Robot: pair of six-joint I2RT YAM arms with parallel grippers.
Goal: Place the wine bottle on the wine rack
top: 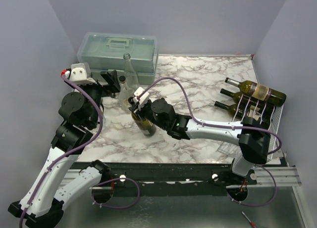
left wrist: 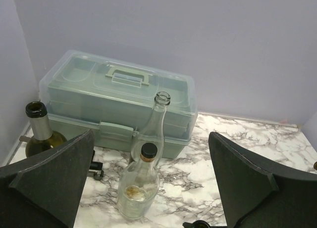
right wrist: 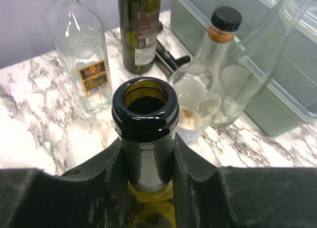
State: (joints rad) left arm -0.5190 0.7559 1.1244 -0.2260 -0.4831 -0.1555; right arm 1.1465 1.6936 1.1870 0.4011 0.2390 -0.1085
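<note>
A dark olive wine bottle [top: 144, 123], open at the mouth, stands near the middle of the marble table. My right gripper [top: 135, 105] is shut on its neck just below the lip. In the right wrist view the neck [right wrist: 146, 120] sits clamped between both black fingers [right wrist: 198, 181]. The white wire wine rack [top: 249, 111] stands at the right edge, with three dark bottles [top: 257, 90] lying on it. My left gripper [top: 114, 82] is open and empty at the back left, its fingers [left wrist: 52, 173] spread wide before two clear bottles.
A translucent grey-green toolbox [top: 119, 51] stands at the back left. In front of it are a tall clear bottle [left wrist: 155, 125], a black-capped clear bottle [left wrist: 140, 184] and a green bottle [left wrist: 40, 134]. A labelled clear flask [right wrist: 81, 50] stands nearby.
</note>
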